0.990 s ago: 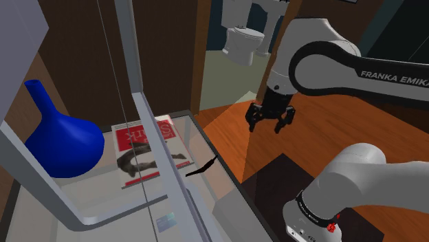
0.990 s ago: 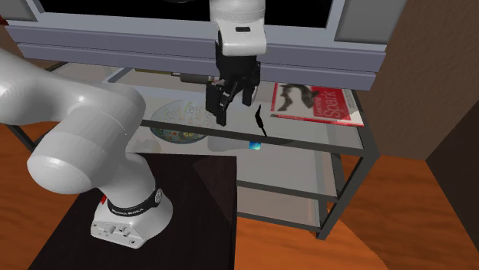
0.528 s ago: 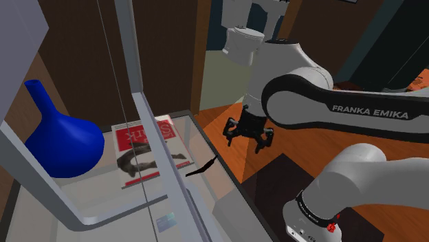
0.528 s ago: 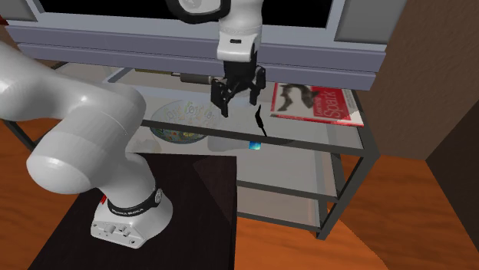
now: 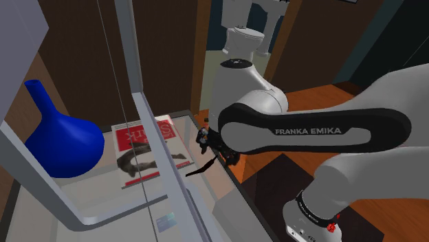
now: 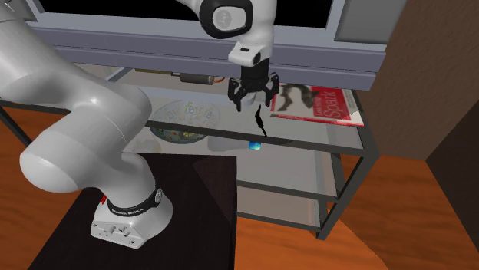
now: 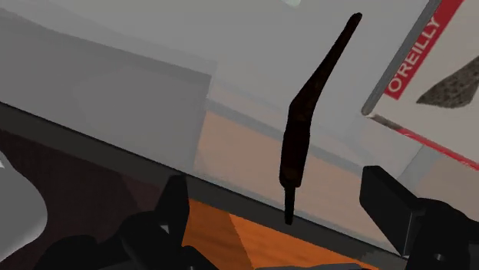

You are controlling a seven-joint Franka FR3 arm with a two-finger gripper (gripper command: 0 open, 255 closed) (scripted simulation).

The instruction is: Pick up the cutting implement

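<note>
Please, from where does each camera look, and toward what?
Shoulder view: beside the stand, looking down at the glass table and knife; the arm crosses it.
Second exterior view: behind the stand, facing the table; arm and hand show.
Wrist view: on the hand, looking at the knife; both fingers show.
All three share the knife.

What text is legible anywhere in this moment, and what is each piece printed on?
"FRANKA EMIKA": on the arm, white letters on its dark band.
"OREILLY": on the red strip of the book, wrist view.
"Spark": on the book's red cover, second exterior view, only roughly legible.
Lettering on the base ring: too small to read.
</note>
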